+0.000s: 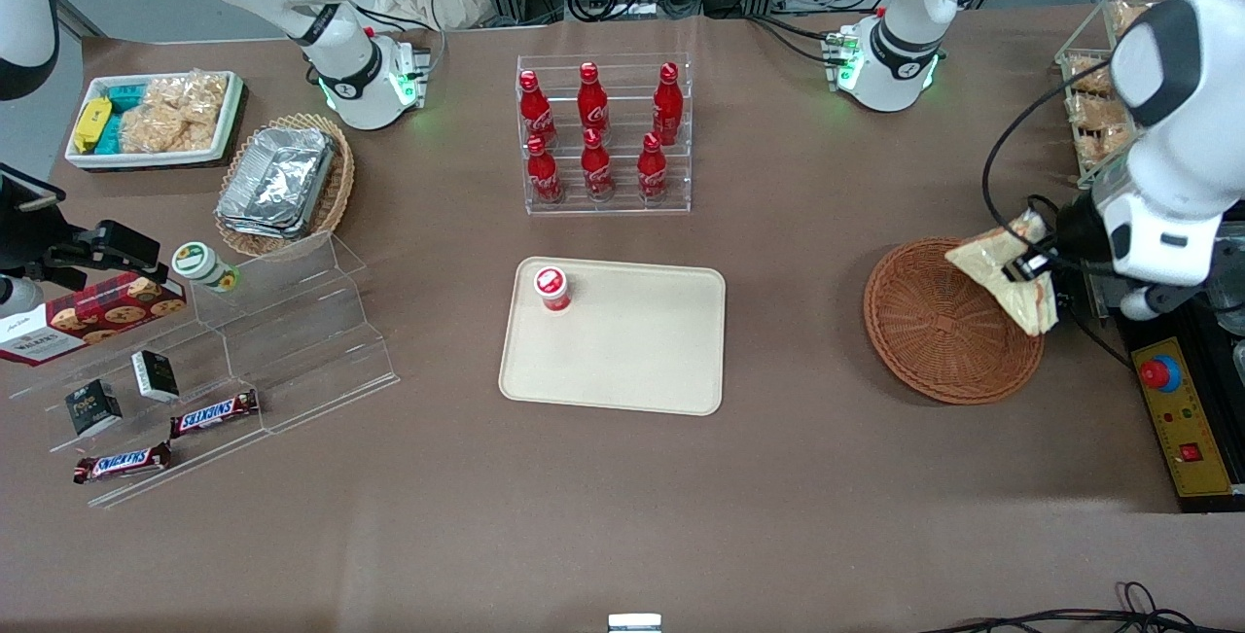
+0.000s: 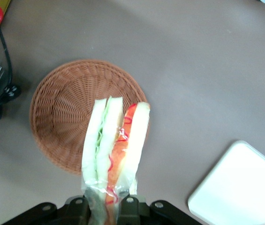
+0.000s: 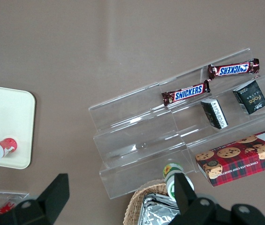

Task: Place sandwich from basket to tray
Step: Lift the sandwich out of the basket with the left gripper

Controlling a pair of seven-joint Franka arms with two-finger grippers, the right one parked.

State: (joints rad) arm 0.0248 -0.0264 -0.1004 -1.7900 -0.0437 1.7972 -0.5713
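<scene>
My left gripper (image 1: 1023, 266) is shut on the wrapped sandwich (image 1: 1007, 268) and holds it in the air above the rim of the round reddish-brown wicker basket (image 1: 939, 327), at the working arm's end of the table. In the left wrist view the sandwich (image 2: 116, 140) hangs from the gripper (image 2: 106, 206), its white bread with green and red filling showing over the basket (image 2: 62, 112), which holds nothing else. The cream tray (image 1: 632, 351) lies mid-table, toward the parked arm from the basket; its corner (image 2: 240, 187) shows in the wrist view.
A small red-capped cup (image 1: 552, 288) stands on the tray's corner farthest from the front camera. A clear rack of red bottles (image 1: 603, 132) stands farther back. A yellow control box with red button (image 1: 1177, 414) lies beside the basket. Clear stepped shelves with snacks (image 1: 224, 370) sit toward the parked arm's end.
</scene>
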